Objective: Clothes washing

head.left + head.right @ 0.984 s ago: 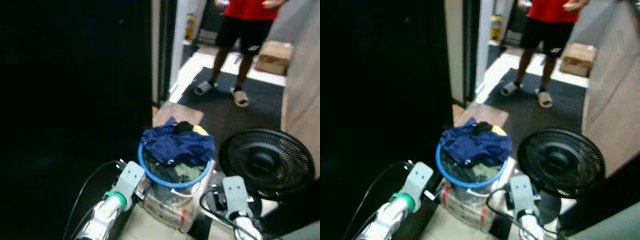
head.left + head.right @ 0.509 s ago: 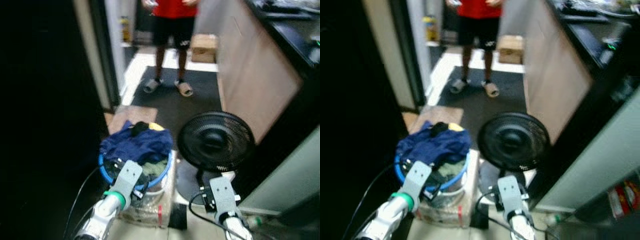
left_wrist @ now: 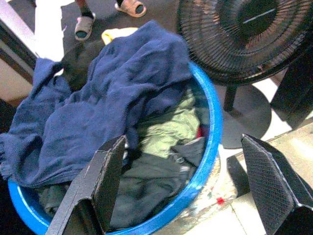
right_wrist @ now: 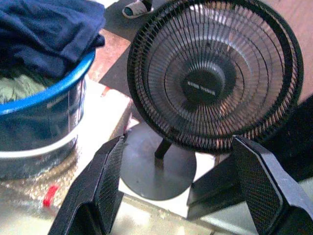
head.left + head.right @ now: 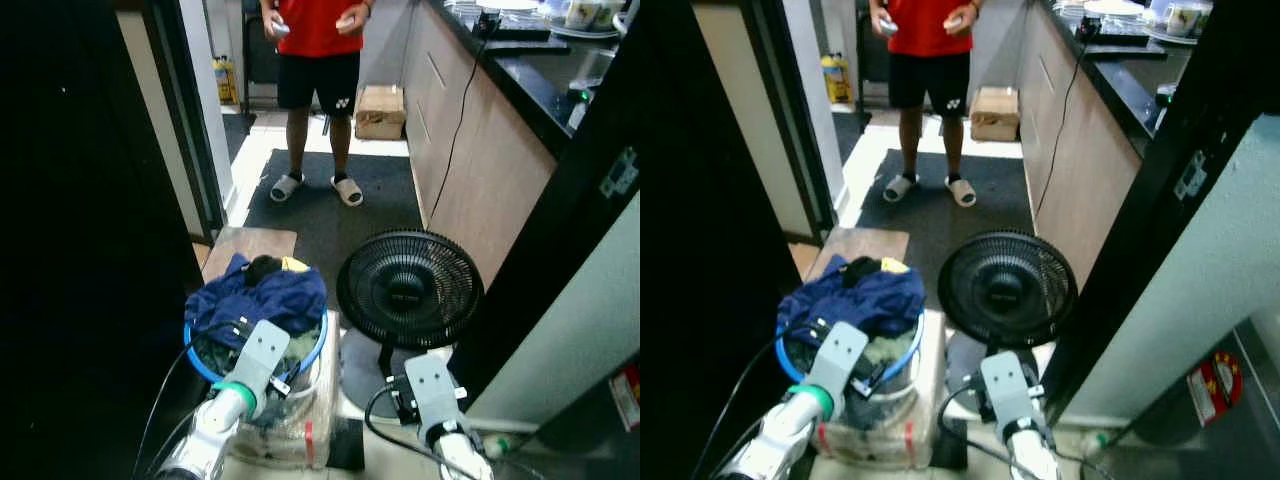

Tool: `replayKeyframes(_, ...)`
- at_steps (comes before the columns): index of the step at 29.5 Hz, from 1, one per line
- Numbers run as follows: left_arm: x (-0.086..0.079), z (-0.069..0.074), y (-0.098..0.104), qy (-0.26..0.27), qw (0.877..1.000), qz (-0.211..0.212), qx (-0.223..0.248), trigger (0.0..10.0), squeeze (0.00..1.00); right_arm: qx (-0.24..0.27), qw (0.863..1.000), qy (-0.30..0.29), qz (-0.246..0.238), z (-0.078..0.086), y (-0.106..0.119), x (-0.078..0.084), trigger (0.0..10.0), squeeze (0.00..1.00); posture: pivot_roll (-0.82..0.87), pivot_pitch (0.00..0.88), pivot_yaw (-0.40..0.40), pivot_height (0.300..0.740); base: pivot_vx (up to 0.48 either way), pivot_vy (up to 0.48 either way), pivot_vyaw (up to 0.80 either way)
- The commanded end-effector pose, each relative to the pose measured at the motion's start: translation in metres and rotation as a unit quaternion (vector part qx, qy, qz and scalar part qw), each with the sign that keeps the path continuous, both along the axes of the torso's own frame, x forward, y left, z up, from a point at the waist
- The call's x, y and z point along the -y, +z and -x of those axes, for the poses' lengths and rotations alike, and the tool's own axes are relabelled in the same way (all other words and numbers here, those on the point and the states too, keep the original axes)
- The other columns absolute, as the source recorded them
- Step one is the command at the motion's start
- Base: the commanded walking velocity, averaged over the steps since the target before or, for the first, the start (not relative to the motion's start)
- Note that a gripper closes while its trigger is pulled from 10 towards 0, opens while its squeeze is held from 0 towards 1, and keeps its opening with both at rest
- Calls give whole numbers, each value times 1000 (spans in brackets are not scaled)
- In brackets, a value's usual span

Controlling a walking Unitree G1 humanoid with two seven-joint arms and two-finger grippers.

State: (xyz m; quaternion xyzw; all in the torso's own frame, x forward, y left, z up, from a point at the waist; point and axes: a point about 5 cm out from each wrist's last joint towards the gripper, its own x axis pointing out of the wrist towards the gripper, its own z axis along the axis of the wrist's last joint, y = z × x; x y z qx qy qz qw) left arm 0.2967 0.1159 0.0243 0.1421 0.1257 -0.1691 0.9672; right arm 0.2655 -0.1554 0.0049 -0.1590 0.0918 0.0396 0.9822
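Blue basket [image 5: 318, 345] of clothes, navy garment [image 3: 102, 103] heaped on top, on plastic-wrapped box beside black fan [image 5: 409, 290]. Left claw [image 3: 183, 183] over basket rim, fingers spread wide, empty. Right claw [image 4: 181, 183] facing fan, likewise wide open, empty. Person [image 5: 315, 60] standing on dark mat beyond.

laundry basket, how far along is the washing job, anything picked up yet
Done: nothing yet, a navy garment heaped over others in the blue basket. In hand: nothing; the left gripper hangs open over the basket, the right gripper open facing the black fan. Left: all of it, from grasping the clothes onward. A person stands ahead.
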Motion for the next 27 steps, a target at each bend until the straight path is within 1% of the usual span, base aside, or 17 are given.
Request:
replayKeyframes(1,-6,2,-3,7,1000,-7,-5,10000,0,1,1000,15,-3,0,0,-9,10000,0,10,0,75,740,480,0,0)
replayKeyframes(4,-7,3,-4,12,1000,-6,-6,10000,0,0,1000,26,-5,0,0,-16,10000,0,16,0,70,740,480,0,0)
replayKeyframes(10,-8,4,-5,15,1000,-6,-6,10000,0,-1,1000,28,-4,0,0,-15,10000,0,18,0,64,740,480,0,0)
replayKeyframes(12,-9,4,-7,24,1000,-4,-11,10000,0,0,1000,29,0,-1,0,-14,10000,0,19,0,61,740,383,0,0)
replayKeyframes(20,-11,5,-9,35,999,-1,-18,10000,0,0,999,34,6,-2,1,-15,10000,0,26,0,49,740,0,0,0)
replayKeyframes(22,-15,8,-13,42,999,-6,-25,10000,0,-5,999,46,9,-1,-1,-18,10000,0,46,0,23,740,0,0,0)
replayKeyframes(25,-18,10,-15,47,998,-7,-31,10000,0,-8,999,51,10,-1,-1,-20,10000,0,48,0,20,740,0,0,0)
replayKeyframes(27,-20,14,-20,56,998,-9,-38,10000,0,-14,998,60,13,0,-3,-21,10000,0,59,0,6,740,0,0,0)
